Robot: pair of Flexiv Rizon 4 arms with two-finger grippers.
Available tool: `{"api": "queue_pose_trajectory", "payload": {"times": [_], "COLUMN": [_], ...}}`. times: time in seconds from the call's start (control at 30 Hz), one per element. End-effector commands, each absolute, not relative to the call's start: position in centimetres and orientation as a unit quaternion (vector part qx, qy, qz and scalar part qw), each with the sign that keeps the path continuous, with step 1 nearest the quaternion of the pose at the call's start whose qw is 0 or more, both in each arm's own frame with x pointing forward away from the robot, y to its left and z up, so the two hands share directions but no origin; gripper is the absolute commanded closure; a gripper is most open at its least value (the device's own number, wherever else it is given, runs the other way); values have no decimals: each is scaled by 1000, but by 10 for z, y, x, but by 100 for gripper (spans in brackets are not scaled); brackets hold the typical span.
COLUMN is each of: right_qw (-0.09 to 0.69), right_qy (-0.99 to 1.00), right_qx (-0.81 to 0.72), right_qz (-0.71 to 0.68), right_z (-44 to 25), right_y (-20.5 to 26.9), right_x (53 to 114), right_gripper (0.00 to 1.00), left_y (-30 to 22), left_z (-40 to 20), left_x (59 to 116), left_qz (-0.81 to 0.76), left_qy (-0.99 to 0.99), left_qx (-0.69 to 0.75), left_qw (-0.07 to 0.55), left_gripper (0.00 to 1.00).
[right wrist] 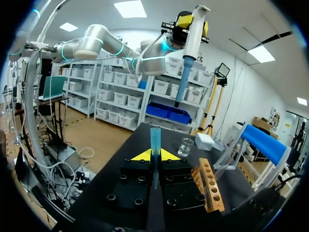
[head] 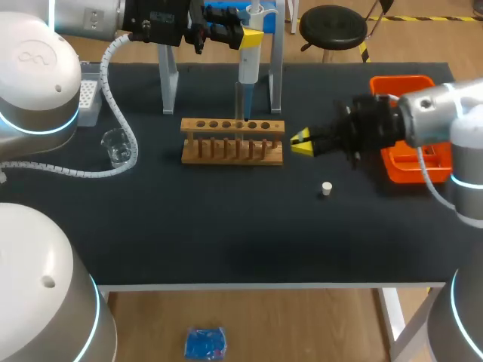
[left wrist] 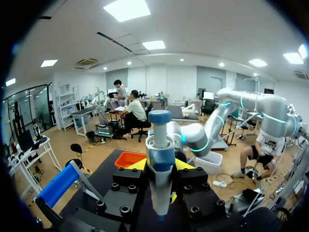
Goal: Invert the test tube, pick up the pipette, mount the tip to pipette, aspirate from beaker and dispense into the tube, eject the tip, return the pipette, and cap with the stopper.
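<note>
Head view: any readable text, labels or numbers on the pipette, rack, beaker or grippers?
No legible text anywhere.
Pale marks on the black body of the left gripper: too small to read.
No print discernible on the pipette, rack or beaker.
Loop emblem on the left arm: a symbol, no letters.

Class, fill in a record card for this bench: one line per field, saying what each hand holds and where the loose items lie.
Left hand: shut on pipette, raised off the table
Right hand: shut on tube, right of rack
Stopper: loose on table, near right hand
Beaker: left of rack
</note>
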State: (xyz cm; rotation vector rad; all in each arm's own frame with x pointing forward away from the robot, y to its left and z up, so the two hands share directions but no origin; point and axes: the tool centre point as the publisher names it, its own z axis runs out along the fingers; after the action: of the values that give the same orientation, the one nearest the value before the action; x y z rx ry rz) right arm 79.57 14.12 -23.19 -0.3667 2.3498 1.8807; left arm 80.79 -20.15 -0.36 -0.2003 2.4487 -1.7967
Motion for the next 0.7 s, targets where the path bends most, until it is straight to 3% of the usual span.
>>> {"api": "queue_pose_trajectory", "payload": {"times": [0.03,0.7], "right_qw": [50,50], "right_qy": [775,772], "right_qx": [-127,-141], "right_qz": [617,618], "right_z": [-239,-231], "right_y": [176,227], "right_x": [811,824], "right_gripper": [100,100], "left_y": [-201,-201], "left_z": [-3,-3], "left_x": [808,808], "left_qz": [-588,-588], "left_qy": [805,805], "left_qx": [-65,-65], "left_qw": [48,48], "left_gripper": [100,100]}}
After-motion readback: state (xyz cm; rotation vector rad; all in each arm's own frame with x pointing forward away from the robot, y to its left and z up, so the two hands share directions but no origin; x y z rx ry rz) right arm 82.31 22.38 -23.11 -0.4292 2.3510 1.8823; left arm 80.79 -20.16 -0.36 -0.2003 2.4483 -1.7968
